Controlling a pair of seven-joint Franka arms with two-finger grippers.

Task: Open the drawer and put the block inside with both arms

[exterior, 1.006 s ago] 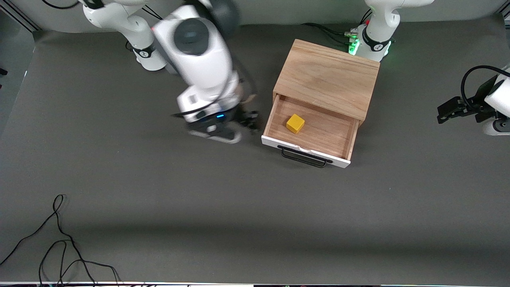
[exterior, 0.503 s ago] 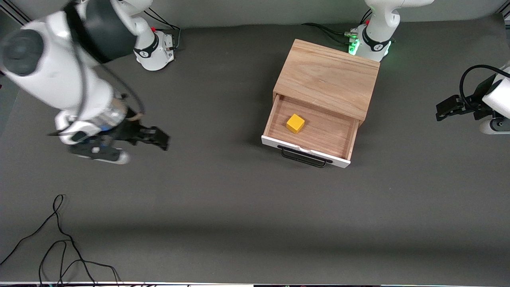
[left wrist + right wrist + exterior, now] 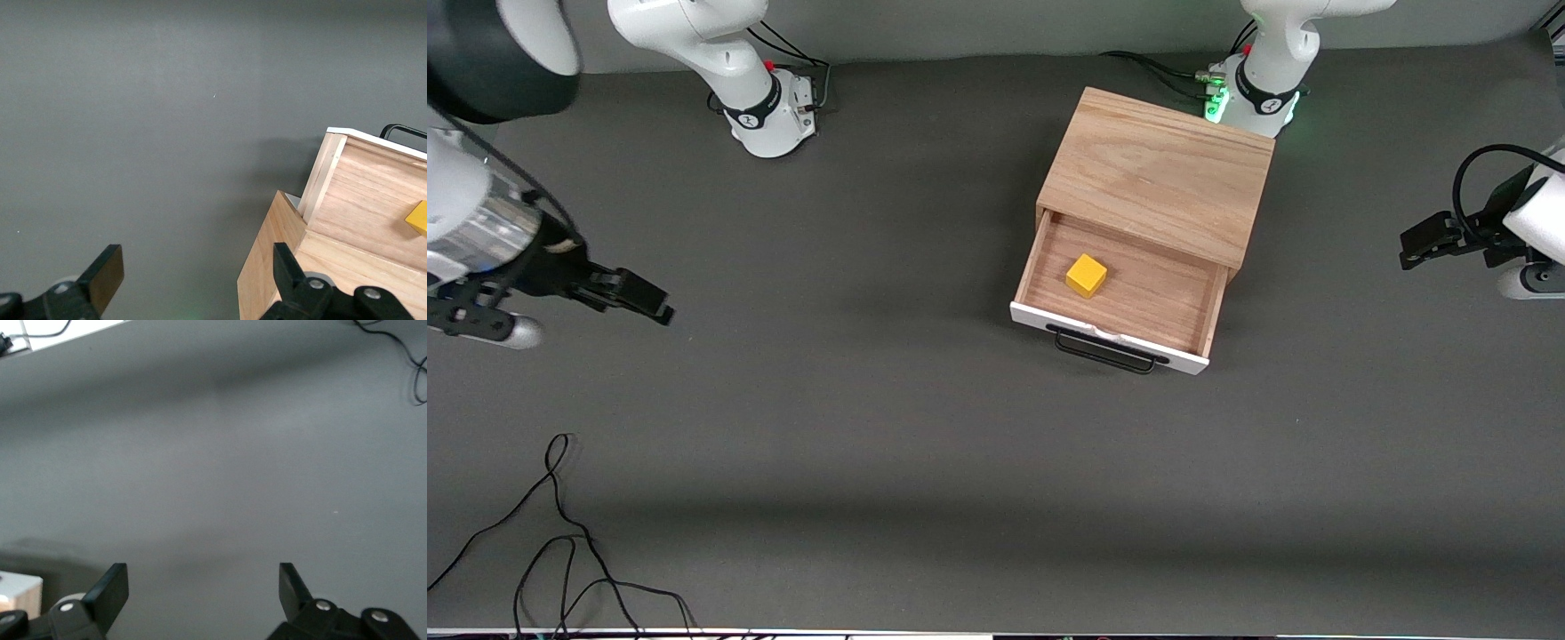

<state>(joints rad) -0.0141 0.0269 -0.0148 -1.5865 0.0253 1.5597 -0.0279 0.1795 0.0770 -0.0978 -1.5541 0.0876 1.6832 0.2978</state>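
Observation:
The drawer [image 3: 1152, 298] stands pulled out of its light-wood box [image 3: 1156, 169], white front panel and black bar handle [image 3: 1107, 353] toward the front camera. The yellow block [image 3: 1086, 276] lies inside on the drawer's floor; an edge of the block [image 3: 417, 219] also shows in the left wrist view. My right gripper [image 3: 645, 300] hangs open and empty over bare mat at the right arm's end of the table, its fingers [image 3: 110, 590] wide apart. My left gripper [image 3: 1409, 249] waits open and empty at the left arm's end of the table, well apart from the box [image 3: 280, 267].
Both arm bases [image 3: 769, 111] [image 3: 1258, 93] stand along the table's edge farthest from the front camera. A loose black cable [image 3: 560, 542] lies near the front camera at the right arm's end of the table. Dark grey mat covers the table.
My right arm has swung away from beside the drawer toward its own end of the table, gripper still open. Drawer, block and left arm have stayed put.

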